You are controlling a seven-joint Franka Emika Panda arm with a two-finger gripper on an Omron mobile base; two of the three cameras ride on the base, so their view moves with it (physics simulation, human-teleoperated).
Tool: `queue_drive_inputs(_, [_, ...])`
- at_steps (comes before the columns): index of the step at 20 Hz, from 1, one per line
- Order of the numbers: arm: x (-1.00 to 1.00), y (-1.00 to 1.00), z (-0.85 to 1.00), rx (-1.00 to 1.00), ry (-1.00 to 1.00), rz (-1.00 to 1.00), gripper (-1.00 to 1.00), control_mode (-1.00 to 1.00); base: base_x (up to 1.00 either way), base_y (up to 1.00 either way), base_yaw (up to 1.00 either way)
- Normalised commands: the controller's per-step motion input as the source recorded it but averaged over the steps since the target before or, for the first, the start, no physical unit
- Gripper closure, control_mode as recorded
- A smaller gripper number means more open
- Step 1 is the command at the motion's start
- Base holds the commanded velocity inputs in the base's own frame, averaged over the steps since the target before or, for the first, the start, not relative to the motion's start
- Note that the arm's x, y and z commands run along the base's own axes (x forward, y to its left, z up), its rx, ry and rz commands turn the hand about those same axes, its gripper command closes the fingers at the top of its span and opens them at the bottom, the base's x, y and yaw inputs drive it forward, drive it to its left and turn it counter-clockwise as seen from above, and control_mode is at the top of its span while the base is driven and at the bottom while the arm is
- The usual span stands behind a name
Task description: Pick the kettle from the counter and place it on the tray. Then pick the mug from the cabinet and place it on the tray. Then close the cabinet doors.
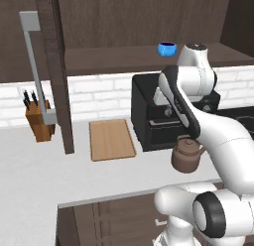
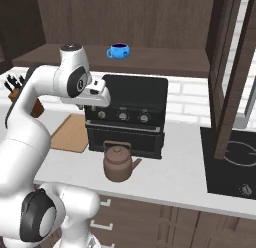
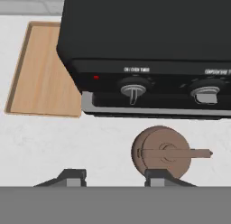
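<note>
A: Nearest the lens, the gripper (image 3: 115, 177) hangs empty above the desk (image 3: 67, 146), jaws parted. Progress?

B: None yet. The cabinet doors (image 1: 58, 71) stand open. The tray (image 1: 111, 139), left of the oven (image 2: 127, 114), is bare. The kettle (image 3: 161, 151) sits before the oven, the mug (image 2: 119, 51) above it on the cabinet (image 2: 150, 59) shelf.

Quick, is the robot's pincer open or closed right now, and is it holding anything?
Pincer: open and holding nothing; it hangs above the kettle, which sits on the counter.
</note>
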Motion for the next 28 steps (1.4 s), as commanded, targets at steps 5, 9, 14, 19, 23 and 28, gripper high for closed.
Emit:
queue_drive_inputs(5, [-0.07,0.0,-0.08,-0.04,0.0,0.0,-1.0,-1.0,0.0,0.0,0.0])
queue_drive_inputs(9, [-0.2,-0.13,-0.22,-0.03,0.01,-0.05,-1.0,-1.0,0.0,0.0,0.0])
queue_drive_inputs(14, [-0.16,-0.47,-0.23,0.01,0.0,-0.3,-1.0,-1.0,0.0,0.0,0.0])
queue_drive_inputs(19, [-0.05,-0.42,-0.22,0.0,0.0,-0.37,-1.0,-1.0,0.0,0.0,0.0])
queue_drive_inputs(23, [0.0,-0.29,-0.28,0.0,0.0,-0.34,-1.0,-1.0,0.0,0.0,0.0])
queue_drive_inputs(28, [0.12,-0.2,-0.31,0.01,0.04,-0.25,-1.0,-1.0,0.0,0.0,0.0])
